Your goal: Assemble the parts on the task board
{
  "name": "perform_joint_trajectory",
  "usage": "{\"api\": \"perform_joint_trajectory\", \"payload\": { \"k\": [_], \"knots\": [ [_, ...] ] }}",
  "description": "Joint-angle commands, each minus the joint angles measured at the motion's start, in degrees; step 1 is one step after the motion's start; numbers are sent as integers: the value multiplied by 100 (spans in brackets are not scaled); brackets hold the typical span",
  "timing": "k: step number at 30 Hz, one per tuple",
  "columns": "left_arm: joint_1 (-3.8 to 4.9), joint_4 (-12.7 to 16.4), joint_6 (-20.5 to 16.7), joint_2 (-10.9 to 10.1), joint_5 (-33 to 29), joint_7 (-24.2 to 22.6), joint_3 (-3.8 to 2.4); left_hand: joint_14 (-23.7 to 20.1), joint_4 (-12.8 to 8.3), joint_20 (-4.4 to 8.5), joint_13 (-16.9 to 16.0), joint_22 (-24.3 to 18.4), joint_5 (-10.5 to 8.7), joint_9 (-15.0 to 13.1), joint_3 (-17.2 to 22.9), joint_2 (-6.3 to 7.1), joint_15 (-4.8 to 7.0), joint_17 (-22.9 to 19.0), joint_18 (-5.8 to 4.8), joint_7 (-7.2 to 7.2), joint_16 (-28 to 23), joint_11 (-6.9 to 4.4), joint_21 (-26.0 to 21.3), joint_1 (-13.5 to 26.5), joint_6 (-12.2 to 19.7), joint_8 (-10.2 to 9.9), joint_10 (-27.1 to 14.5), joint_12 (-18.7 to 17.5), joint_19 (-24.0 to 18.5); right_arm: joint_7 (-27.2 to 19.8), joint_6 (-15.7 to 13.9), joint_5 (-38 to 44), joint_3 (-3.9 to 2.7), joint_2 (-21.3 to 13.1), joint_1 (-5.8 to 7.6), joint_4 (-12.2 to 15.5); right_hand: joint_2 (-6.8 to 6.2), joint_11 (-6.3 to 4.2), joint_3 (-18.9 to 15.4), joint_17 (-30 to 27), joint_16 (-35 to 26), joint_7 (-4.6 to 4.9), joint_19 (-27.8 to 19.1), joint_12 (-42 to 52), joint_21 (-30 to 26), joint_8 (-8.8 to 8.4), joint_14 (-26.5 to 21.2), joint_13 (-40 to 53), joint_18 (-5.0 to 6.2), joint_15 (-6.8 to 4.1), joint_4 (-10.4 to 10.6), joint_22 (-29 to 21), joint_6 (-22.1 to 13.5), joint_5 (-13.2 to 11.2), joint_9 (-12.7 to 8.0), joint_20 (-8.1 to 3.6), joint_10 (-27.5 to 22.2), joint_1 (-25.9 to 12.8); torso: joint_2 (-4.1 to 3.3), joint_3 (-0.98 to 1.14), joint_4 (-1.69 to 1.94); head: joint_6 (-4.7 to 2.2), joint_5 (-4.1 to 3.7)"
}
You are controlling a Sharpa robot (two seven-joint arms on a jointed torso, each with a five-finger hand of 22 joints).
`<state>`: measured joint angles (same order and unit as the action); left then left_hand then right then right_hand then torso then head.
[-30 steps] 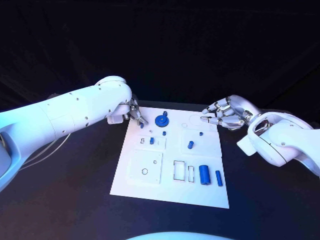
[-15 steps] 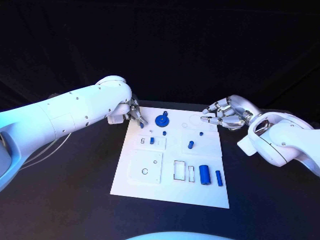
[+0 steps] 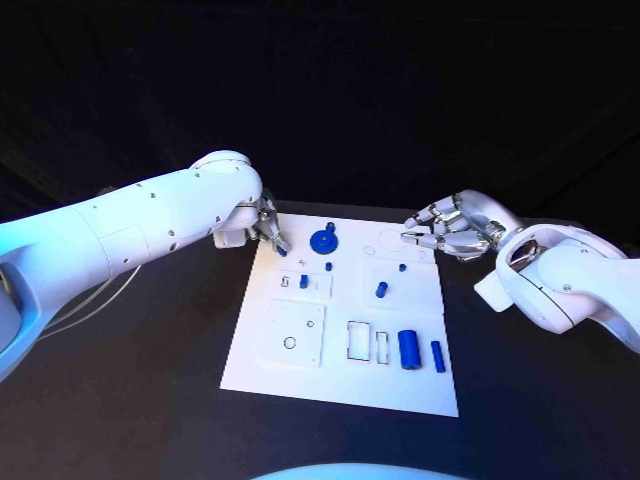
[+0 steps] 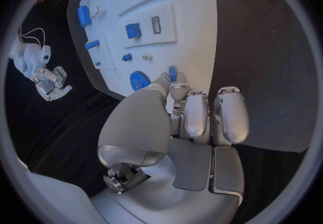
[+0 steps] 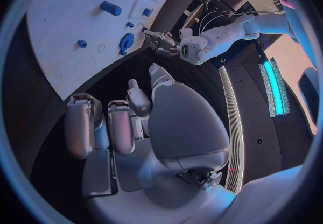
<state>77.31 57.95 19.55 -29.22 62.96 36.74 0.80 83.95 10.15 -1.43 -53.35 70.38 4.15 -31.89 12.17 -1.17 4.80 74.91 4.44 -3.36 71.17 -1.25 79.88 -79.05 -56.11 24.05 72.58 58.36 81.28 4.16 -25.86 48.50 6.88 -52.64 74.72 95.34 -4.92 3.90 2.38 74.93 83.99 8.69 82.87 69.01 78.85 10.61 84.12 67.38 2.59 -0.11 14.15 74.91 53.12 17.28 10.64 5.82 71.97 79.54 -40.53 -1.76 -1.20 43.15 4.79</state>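
While almost nothing is shifting vs the pics from a sec ago, the left hand [image 3: 267, 226] is staying at the far-left corner of the task board [image 3: 299, 375], fingertips pinching a small blue part [image 4: 172, 73] right at the board's edge, just beside the blue gear [image 3: 323, 240]. Judging by that stillness, it is probably lining the piece up w/ a seat rather than travelling, so this step looks not yet done.

The right hand [image 3: 451, 228] is hovering off the board's far-right corner, fingers curled in w/ nothing in them, no contact w/ the board.

Other parts are lying on the board: a blue cylinder [image 3: 408, 350] and a slimmer blue bar [image 3: 438, 356] near the front right, a short blue peg [image 3: 381, 290] mid-board. Most of the task looks left to do.

Hard to make out: whether the pinched part is touching the board or hanging just above it, since the left hand's own fingers [image 4: 195, 119] are covering the contact spot. Which seat it belongs in can't be told. The desk [image 3: 147, 400] is black and its edges are lost in the dark.
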Motion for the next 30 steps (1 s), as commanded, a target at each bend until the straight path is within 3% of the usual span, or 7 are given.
{"api": "perform_joint_trajectory", "payload": {
  "k": [1, 4, 6, 8, 18, 30],
  "knots": [
    [-13, 21, 65, -11, -168, 19, 13, 230, -144, 9, 35, 7, 28, -1, 381, 30, -15, 212, -29, 46, -37, -2, -36, -171, 0, -11, -35, -48, -41, -39, 62, 11, 0, 0, -4, 10, 9, -20, -23, 498, -32, -17, -37, 14, -25, 36, 345, 5, 43, -41, -5, 711, 6, 23, -10, -13, 4, -27, 0, 3, 0, -8, 4],
    [-13, 41, -3, -34, -250, 16, 14, 231, -230, -6, 85, 17, 14, 1, 981, 309, -36, 216, -30, 21, -36, 2, -34, -22, 3, -1, -12, -94, -37, -40, 59, 10, 0, -4, -4, 11, 9, -20, -23, 498, -32, -17, -37, 14, -25, 36, 345, 5, 43, -41, -5, 711, 6, 23, -10, -13, 4, -27, 2, 4, 2, -8, 7],
    [-13, 53, -58, -46, -286, 19, 14, 233, -304, -10, 117, 27, 2, -21, 1706, 570, -79, 220, -29, 23, -37, -24, -32, 298, -33, 52, 37, -105, -34, -40, 57, 9, 0, -8, -4, 11, 9, -20, -23, 498, -32, -17, -37, 14, -25, 36, 345, 5, 43, -41, -5, 711, 6, 23, -10, -13, 4, -27, 5, 5, 10, -10, 7],
    [-13, 73, -103, -60, -312, 18, 14, 234, -346, -17, 115, 27, -4, -33, 1849, 638, -39, 221, -30, 25, -37, 14, -34, 403, -14, 66, 45, -97, -36, -39, 54, 9, 0, -11, -4, 12, 9, -20, -23, 498, -32, -17, -37, 14, -25, 36, 345, 5, 43, -41, -5, 711, 6, 23, -10, -13, 4, -27, 5, 6, 13, -15, 13],
    [-8, 375, -298, -289, -555, 37, 4, 237, -388, -16, 70, 46, -15, -61, 2051, 747, -29, 226, -33, 41, -32, 5, -26, 659, -44, 117, 94, -37, -25, -38, 46, 8, 0, -24, -4, 10, 9, -20, -23, 498, -32, -17, -37, 14, -25, 36, 345, 5, 43, -41, -5, 711, 6, 23, -10, -13, 4, -27, 5, 5, 7, -22, 41],
    [16, 1169, -489, -782, -692, 55, -42, 240, -450, -13, 22, 81, -16, -80, 2140, 820, -13, 231, -40, 71, -27, -19, -8, 745, -90, 158, 139, 17, -6, -32, 31, 3, 0, -44, -3, 7, 11, -21, -28, 491, -37, -18, -41, 12, -33, 40, 344, 2, 44, -42, -3, 707, 7, 25, -11, -14, 3, -35, 6, 2, 8, -31, 58]
  ]
}}
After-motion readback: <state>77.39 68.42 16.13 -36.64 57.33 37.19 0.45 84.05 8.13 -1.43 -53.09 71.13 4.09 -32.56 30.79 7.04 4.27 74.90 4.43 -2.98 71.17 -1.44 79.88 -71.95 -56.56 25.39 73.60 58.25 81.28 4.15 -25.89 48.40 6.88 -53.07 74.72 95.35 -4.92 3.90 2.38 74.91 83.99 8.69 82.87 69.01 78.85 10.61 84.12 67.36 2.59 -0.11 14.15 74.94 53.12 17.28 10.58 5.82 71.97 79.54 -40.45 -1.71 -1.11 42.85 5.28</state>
